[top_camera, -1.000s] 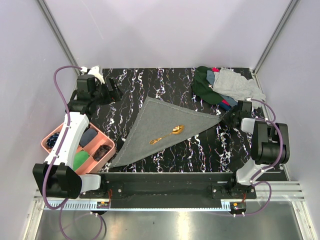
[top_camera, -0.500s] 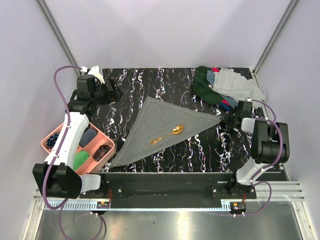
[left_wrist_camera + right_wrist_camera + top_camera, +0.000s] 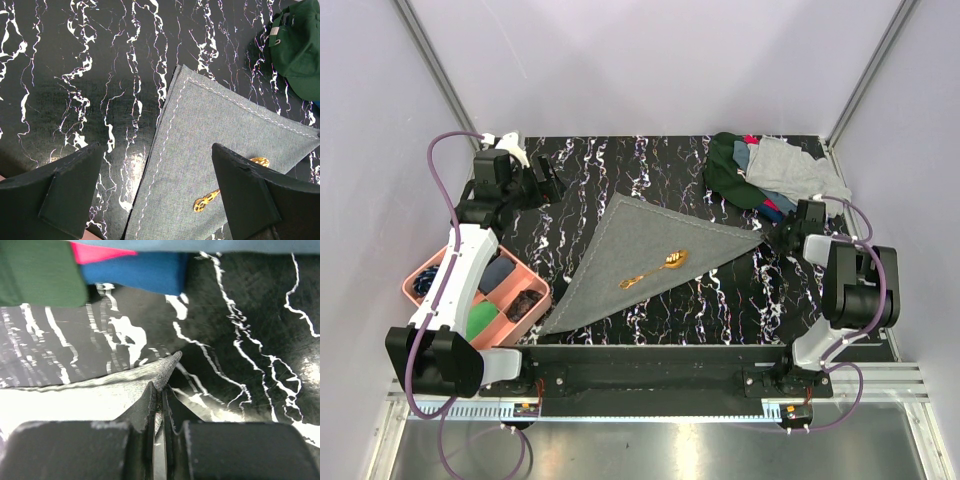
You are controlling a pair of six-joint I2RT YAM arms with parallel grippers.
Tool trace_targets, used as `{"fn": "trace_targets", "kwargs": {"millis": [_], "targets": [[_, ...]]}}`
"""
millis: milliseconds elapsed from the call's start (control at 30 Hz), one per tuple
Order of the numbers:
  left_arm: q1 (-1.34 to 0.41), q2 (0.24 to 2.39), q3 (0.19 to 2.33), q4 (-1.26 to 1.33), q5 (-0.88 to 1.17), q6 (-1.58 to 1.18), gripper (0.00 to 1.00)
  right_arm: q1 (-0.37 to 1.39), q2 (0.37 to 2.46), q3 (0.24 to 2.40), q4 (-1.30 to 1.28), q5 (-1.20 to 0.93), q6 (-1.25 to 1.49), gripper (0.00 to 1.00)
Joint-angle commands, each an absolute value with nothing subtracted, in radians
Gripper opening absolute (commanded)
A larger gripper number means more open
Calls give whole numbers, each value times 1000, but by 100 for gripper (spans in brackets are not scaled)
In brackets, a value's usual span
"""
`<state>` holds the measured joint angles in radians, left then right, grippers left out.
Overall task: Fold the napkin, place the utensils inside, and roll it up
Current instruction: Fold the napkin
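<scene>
From the top, your napkin lies as a folded triangle in the middle of the worktop, with the gold spoon on it. In the left view, your left claw is wide apart, holding nothing. In the right view, your right claw is pinched tight on the napkin's right corner.

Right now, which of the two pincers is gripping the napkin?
The right pincer: it is shut on a pointed corner of the grey napkin near the cloth heap, while the left pincer hangs wide open, holding nothing.
</scene>
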<state>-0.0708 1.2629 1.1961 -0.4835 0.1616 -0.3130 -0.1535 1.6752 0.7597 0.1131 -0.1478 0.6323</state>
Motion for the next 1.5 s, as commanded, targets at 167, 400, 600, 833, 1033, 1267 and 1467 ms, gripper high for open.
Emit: {"fn": "trace_targets", "kwargs": {"millis": [167, 400, 600, 833, 1033, 1267, 1467], "targets": [[-74, 1247, 1233, -448, 195, -314, 93, -132, 1519, 796, 143, -250, 600, 0], [-72, 1249, 1230, -442, 202, -318, 93, -6, 1448, 787, 170, -253, 609, 0], [-74, 1247, 1229, -442, 206, -321, 93, 167, 1439, 793, 187, -264, 634, 0], [-74, 1244, 1229, -440, 212, -324, 93, 337, 1450, 801, 187, -253, 681, 0], [-74, 1243, 1227, -440, 215, -325, 93, 452, 1470, 807, 209, -238, 735, 0], [-74, 1236, 1227, -439, 218, -328, 93, 558, 1517, 845, 216, -235, 759, 0], [-74, 1233, 1229, -437, 222, -330, 93, 607, 1558, 882, 215, -241, 765, 0]]}}
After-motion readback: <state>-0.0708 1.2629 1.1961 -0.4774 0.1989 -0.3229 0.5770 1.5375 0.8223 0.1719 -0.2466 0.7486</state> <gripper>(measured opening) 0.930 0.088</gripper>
